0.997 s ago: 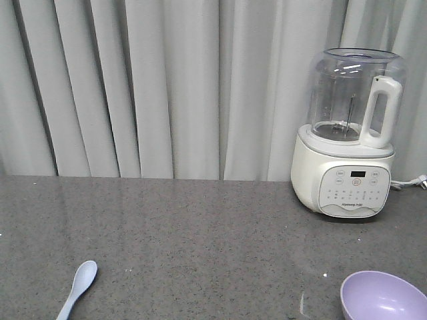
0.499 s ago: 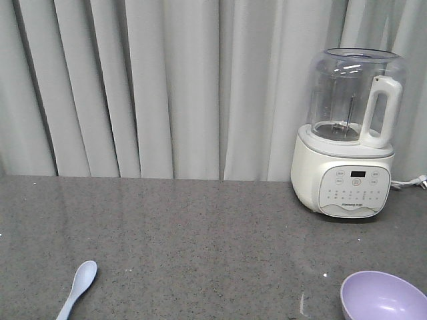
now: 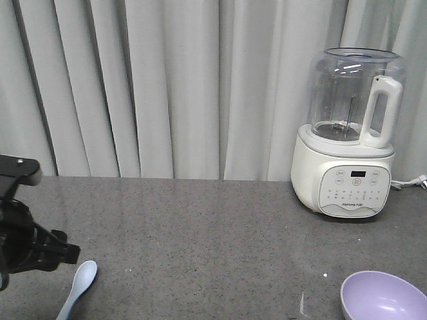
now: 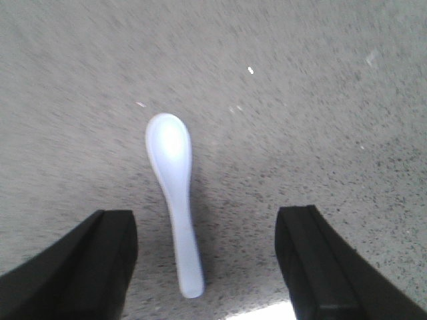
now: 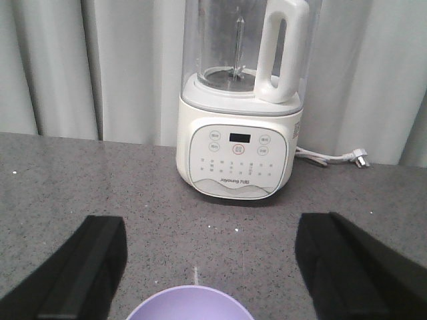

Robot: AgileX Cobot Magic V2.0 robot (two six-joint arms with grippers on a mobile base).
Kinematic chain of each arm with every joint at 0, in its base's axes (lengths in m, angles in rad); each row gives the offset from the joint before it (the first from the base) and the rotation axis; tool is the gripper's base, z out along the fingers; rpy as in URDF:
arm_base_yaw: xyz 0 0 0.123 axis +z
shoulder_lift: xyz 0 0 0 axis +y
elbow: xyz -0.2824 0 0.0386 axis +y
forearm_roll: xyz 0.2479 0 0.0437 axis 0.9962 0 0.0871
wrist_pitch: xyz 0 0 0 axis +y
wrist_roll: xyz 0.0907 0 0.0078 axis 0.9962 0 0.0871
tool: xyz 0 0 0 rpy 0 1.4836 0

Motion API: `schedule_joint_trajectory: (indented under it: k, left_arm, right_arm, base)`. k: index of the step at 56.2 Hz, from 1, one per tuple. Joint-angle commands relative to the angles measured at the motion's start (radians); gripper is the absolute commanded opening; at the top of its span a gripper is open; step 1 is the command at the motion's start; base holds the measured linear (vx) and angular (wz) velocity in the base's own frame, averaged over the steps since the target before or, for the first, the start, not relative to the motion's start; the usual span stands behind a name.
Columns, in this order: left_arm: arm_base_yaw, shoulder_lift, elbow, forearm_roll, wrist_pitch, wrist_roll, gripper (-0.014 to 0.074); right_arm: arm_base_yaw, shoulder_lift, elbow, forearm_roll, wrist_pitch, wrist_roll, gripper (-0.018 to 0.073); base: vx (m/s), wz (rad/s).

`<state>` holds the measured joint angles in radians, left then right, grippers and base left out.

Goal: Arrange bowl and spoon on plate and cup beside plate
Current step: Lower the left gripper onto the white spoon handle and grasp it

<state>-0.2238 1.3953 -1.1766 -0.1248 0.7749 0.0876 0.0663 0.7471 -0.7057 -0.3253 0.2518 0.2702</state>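
The pale bluish-white spoon (image 4: 175, 193) lies on the grey counter, scoop pointing away, handle end between the fingers of my left gripper (image 4: 205, 227). That gripper is open and hovers above the spoon without touching it. In the front view the spoon (image 3: 79, 287) lies at the bottom left, just right of my black left arm (image 3: 27, 243). The lavender bowl (image 3: 382, 297) sits at the bottom right. My right gripper (image 5: 210, 230) is open and empty, with the bowl (image 5: 190, 309) low between its fingers. The plate and the cup are out of view.
A white blender with a clear jug (image 3: 350, 133) stands at the back right of the counter, straight ahead of the right gripper (image 5: 240, 120). Its cord and plug (image 5: 350, 159) lie to its right. Grey curtains hang behind the counter.
My left arm has come into the front view at the left edge, beside the spoon. The spoon, bowl and blender have not moved.
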Motion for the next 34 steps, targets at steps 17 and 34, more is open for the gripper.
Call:
schedule_joint_trajectory:
  k: [17,34]
  left_arm:
    - [-0.001,0.225,-0.052,0.013,-0.019,-0.103,0.0565]
    - [-0.001,0.303,-0.059,0.112,-0.024,-0.143,0.0565]
  right_arm:
    - [-0.003,0.0,-0.035,-0.006,-0.011,-0.004,0.0565]
    - [-0.003,0.0,-0.035,-0.01,-0.011,-0.008,0.0565]
  base:
    - [0.0,0.0]
    - [0.0,0.0]
